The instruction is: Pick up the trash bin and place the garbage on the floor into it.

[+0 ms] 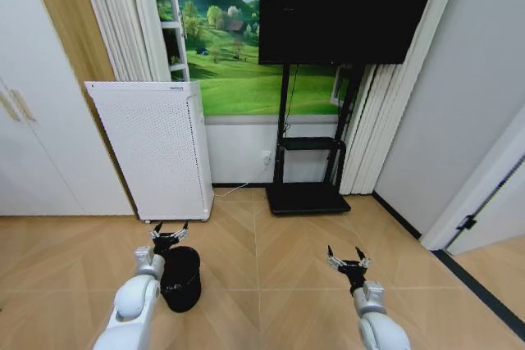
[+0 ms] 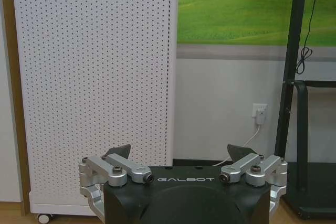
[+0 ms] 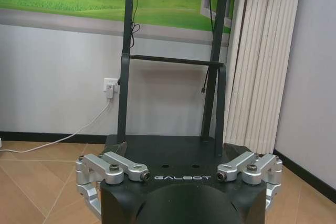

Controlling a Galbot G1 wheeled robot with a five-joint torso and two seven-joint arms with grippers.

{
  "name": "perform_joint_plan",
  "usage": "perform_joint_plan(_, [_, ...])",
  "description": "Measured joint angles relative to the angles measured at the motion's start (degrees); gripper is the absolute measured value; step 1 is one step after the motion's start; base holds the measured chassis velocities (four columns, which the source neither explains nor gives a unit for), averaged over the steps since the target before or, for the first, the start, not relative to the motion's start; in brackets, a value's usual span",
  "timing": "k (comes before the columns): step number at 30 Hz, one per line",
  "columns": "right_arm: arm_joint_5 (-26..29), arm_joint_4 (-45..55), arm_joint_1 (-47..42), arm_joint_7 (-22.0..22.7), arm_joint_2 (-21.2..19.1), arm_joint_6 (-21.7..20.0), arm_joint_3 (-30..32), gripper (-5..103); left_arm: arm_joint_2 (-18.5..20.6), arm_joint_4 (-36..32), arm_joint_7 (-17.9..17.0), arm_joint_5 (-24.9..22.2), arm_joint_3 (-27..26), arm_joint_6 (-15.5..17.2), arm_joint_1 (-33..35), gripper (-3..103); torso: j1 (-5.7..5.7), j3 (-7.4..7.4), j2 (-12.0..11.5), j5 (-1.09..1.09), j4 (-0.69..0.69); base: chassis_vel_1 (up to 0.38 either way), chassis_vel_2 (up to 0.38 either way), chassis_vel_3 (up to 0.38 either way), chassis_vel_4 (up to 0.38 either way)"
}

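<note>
The floor is light wood laid in a herringbone pattern; on it stands the trash bin, black and round; behind that the tall white perforated appliance; further right the black TV stand's base.

glossy black trash bin, wood floor

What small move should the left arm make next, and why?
Probably lower the left gripper onto the rim of the bin. It is open and sits just above and behind the bin, which stands on the floor ungrasped. The right gripper is open too, off to the side.
</note>
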Motion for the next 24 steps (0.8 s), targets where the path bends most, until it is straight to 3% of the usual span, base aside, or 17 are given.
perform_joint_plan(24, [-0.01,0.65,-0.02,0.00,-0.15,-0.09,-0.16,100,0.41,-0.43,0.06,-0.27,-0.41,-0.11,0.53,100,2.06,3.65,5.70,0.00,0.00,0.000,0.000,0.000,0.000])
